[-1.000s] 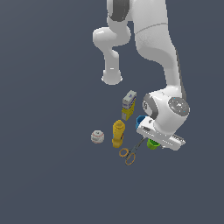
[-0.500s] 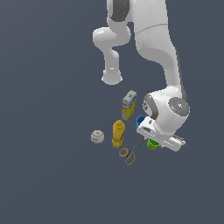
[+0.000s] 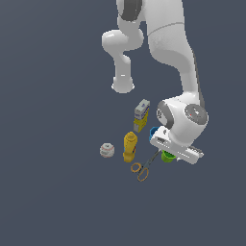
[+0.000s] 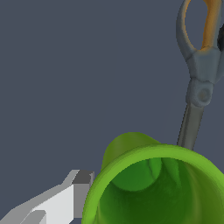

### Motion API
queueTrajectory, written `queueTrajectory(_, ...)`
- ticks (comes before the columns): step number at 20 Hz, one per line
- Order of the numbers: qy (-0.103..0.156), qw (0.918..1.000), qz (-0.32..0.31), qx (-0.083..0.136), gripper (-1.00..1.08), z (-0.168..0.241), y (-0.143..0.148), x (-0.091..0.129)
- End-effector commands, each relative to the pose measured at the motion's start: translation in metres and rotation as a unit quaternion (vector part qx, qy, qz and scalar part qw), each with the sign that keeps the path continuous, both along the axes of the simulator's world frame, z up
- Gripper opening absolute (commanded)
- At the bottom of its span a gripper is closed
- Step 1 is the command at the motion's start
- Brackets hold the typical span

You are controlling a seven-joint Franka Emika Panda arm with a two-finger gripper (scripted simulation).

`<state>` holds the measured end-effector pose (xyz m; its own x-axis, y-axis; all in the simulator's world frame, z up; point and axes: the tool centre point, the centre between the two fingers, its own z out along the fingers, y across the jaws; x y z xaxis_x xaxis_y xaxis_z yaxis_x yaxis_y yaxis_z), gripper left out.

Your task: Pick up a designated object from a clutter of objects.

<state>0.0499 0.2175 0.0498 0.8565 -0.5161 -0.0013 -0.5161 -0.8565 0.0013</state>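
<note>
The designated object, a lime-green cup (image 3: 167, 156), sits at the exterior view's right end of the clutter, mostly covered by my gripper (image 3: 172, 153). In the wrist view the green cup (image 4: 162, 188) fills the near part of the picture and I look into its open mouth. One grey-tipped finger (image 4: 78, 192) rests against the outside of its rim. The other finger is out of frame, so the grip is unclear. The clutter holds a blue cup (image 3: 153, 132), yellow bottle (image 3: 129, 146), white spool (image 3: 106, 150), grey-and-yellow box (image 3: 141, 115) and scissors (image 3: 142, 169).
The scissors (image 4: 197, 74) lie right beside the green cup, with their blade running under its rim in the wrist view. The blue cup stands just behind my hand. The arm's white base (image 3: 123, 85) is farther back. All items rest on a plain dark floor.
</note>
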Motion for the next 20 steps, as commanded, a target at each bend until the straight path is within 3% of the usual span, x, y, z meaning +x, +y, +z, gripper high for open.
queueTrajectory(1, -0.001, 1.0000, 0.000, 0.000, -1.00, 0.007, -0.001, -0.003)
queueTrajectory(9, -0.001, 1.0000, 0.000, 0.000, -1.00, 0.045, -0.007, -0.028)
queueTrajectory(20, -0.001, 1.0000, 0.000, 0.000, -1.00, 0.122, -0.019, -0.078)
